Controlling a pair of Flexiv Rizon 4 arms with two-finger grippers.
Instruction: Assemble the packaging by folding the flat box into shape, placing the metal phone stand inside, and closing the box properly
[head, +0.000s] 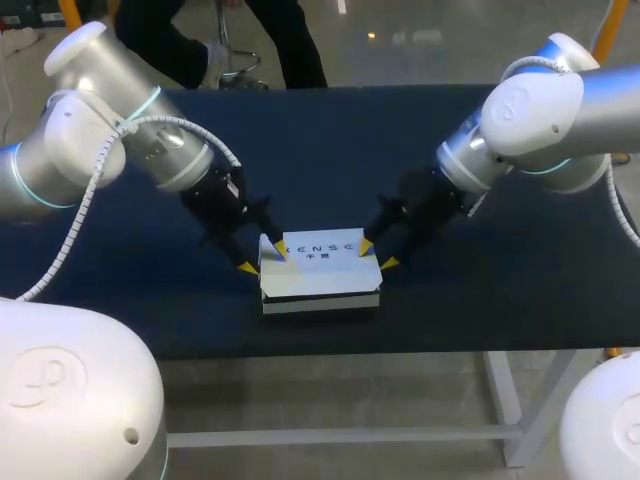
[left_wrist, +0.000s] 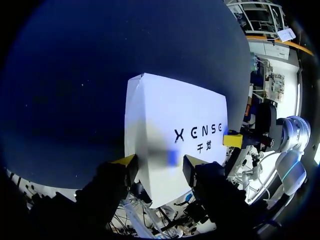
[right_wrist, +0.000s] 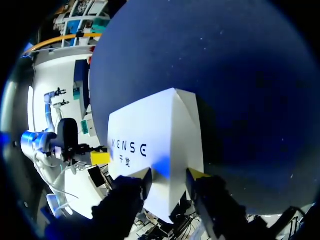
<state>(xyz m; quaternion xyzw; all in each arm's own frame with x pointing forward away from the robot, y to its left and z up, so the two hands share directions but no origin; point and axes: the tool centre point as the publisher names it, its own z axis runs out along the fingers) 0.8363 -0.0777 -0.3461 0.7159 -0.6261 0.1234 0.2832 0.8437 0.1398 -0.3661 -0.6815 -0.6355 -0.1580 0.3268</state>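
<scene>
Left gripper (left_wrist: 160, 167) sat with fingers spread astride one end of the white box (left_wrist: 175, 125), which lay mid-table (head: 150, 300). The right gripper (right_wrist: 170, 175), equally spread, flanked the opposite end. Closing it well probably needed even, simultaneous pressure from both, so nothing skewed.

The setting is looking like a robotics lab or test workshop. Two bulky white robot arms, the left arm (head: 90, 130) and the right arm (head: 545, 115), are flanking a work table (head: 120, 300) that is wearing a dark blue cover and resting on a plain white metal frame (head: 505, 395), while a corrugated cable (head: 85, 215) is hanging exposed along the left arm.
</scene>
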